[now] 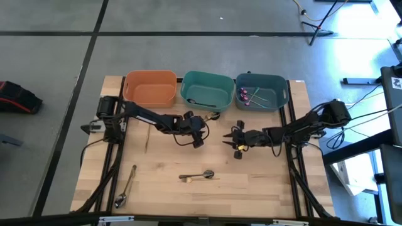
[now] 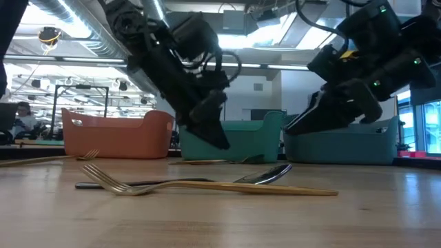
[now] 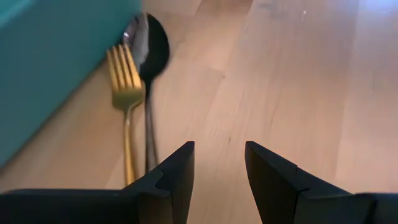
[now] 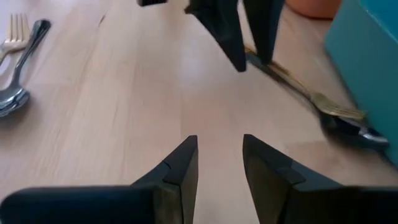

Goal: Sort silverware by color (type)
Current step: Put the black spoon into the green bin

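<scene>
Left wrist view: a gold metal fork (image 3: 126,93) and dark spoon (image 3: 151,56) are cut off by the open, empty left gripper (image 3: 219,163). Purple-blue utensils (image 1: 250,95) are held in the blue-grey plastic bin (image 1: 284,100); the right gripper (image 4: 219,158) is also parted, empty.

A grey floor (image 1: 56,75) is spreading out beyond the wooden table (image 1: 264,182), with dark lines (image 1: 91,47) crossing it. Past the arms' far side, cables (image 1: 314,19) and a stand's legs are lying on the floor under strong light. To the left arm's side, a dark bag with red trim (image 1: 16,97) is sitting on the floor. Behind the table, ceiling ducts (image 2: 76,34) and strip lights are running overhead, and a person (image 2: 24,114) is sitting far off at the room's edge.
</scene>
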Robot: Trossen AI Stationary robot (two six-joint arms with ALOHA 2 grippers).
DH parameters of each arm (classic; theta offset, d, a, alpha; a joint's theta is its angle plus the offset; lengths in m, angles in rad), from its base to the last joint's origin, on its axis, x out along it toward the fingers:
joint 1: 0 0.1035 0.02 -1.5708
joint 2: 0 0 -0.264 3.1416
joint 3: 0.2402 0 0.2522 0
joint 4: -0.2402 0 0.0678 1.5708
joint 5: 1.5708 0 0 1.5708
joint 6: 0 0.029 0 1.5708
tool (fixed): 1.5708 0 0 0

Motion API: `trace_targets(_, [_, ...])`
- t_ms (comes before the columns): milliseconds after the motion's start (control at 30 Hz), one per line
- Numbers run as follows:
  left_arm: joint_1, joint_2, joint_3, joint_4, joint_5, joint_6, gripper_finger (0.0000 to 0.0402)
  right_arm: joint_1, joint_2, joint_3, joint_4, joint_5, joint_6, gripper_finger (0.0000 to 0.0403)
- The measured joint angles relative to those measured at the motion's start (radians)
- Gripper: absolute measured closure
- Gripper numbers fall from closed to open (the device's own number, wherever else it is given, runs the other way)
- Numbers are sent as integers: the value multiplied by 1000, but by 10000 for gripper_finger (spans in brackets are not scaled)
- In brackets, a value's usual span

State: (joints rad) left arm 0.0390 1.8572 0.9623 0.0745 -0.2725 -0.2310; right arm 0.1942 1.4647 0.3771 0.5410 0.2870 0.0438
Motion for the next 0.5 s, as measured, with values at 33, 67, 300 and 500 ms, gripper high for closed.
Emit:
trace_targets(33, [0, 9, 0, 11, 0, 2, 264, 6, 0, 0, -8, -1, 1, 285])
trace_targets(67, [1, 13, 0, 15, 0, 3, 264, 12, 0, 0, -15, -1, 1, 285])
trace_targets(300, [29, 53, 0, 99, 43, 52, 264, 14, 34, 0, -19, 28, 0, 285])
trace_targets(500, [58, 93, -1, 125, -24, 85, 264, 15, 75, 0, -12, 71, -2, 285])
